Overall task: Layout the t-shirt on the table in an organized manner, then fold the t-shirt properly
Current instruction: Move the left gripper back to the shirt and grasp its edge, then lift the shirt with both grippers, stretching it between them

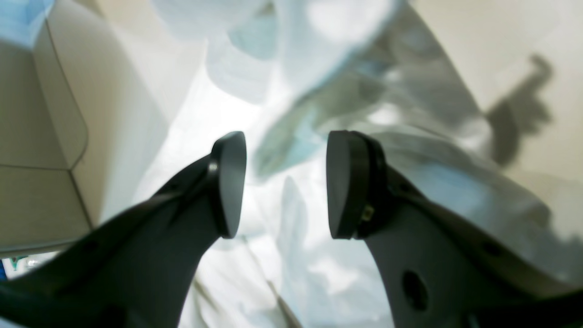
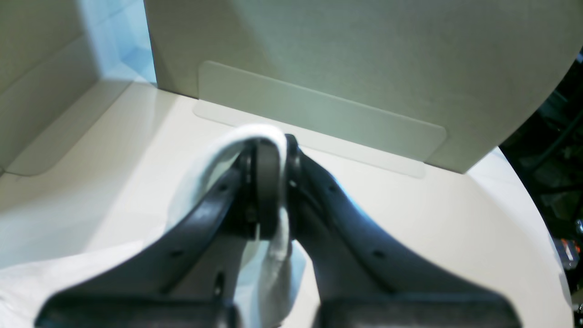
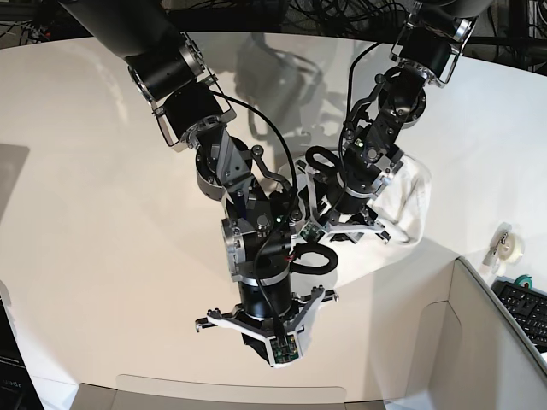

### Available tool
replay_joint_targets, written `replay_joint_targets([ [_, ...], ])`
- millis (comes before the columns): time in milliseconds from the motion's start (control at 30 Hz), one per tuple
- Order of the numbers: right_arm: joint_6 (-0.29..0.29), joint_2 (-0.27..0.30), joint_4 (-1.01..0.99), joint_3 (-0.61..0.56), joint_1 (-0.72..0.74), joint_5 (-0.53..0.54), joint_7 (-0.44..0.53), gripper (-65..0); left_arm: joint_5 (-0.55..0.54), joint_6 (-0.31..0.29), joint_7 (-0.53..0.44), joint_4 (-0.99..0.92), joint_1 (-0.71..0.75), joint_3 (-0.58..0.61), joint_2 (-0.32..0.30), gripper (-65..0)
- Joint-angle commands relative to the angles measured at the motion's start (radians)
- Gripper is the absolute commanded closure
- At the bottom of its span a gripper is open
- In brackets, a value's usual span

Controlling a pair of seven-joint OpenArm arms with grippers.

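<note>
Shirt [image 1: 319, 255] is light, limp cotton bunched on the table [image 2: 114, 182] under both arms, so grab a hem or shoulder edge; right gripper [image 2: 273, 182] is pinched tight on a white fold, left gripper [image 1: 284, 187] hangs part open, holding nothing.

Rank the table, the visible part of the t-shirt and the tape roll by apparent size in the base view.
1. table, largest by far.
2. t-shirt; only a white patch shows beside the arms, the rest hidden.
3. tape roll, smallest, near the right edge.
</note>
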Motion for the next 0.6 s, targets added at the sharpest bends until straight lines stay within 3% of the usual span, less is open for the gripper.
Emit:
replay_joint_targets([
  [0, -0.004, -0.010, 0.021, 0.004, 0.032, -0.014, 0.034, 0.0, 0.006, 0.004, -0.019, 0.005, -0.028, 0.012, -0.001, -27.9],
  [567, -0.004, -0.010, 0.021, -0.001, 0.032, -0.012, 0.034, 0.0, 0.003, 0.004, -0.086, -0.120, -0.100, 0.084, 0.001, -26.9],
])
